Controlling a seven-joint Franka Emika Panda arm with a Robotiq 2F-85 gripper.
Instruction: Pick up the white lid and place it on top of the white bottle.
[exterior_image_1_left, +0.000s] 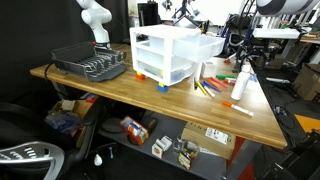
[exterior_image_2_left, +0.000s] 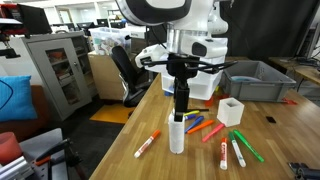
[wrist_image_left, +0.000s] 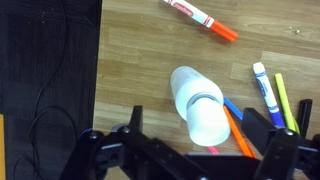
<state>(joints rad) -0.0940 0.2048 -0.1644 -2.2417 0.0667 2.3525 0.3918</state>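
Note:
The white bottle (exterior_image_2_left: 177, 138) stands upright near the table's edge, also seen in an exterior view (exterior_image_1_left: 242, 85). In the wrist view the bottle (wrist_image_left: 187, 88) is seen from above with the white lid (wrist_image_left: 207, 122) sitting on its top. My gripper (wrist_image_left: 200, 120) is open, its two black fingers wide apart on either side of the lid and not touching it. In both exterior views the gripper (exterior_image_2_left: 181, 104) (exterior_image_1_left: 248, 62) hangs straight above the bottle.
Several coloured markers (exterior_image_2_left: 213, 130) lie around the bottle; one orange-capped marker (exterior_image_2_left: 146, 145) lies close to the table edge. A small white box (exterior_image_2_left: 231, 111), a grey bin (exterior_image_2_left: 255, 80), a white drawer unit (exterior_image_1_left: 165, 55) and a black dish rack (exterior_image_1_left: 90, 62) stand on the table.

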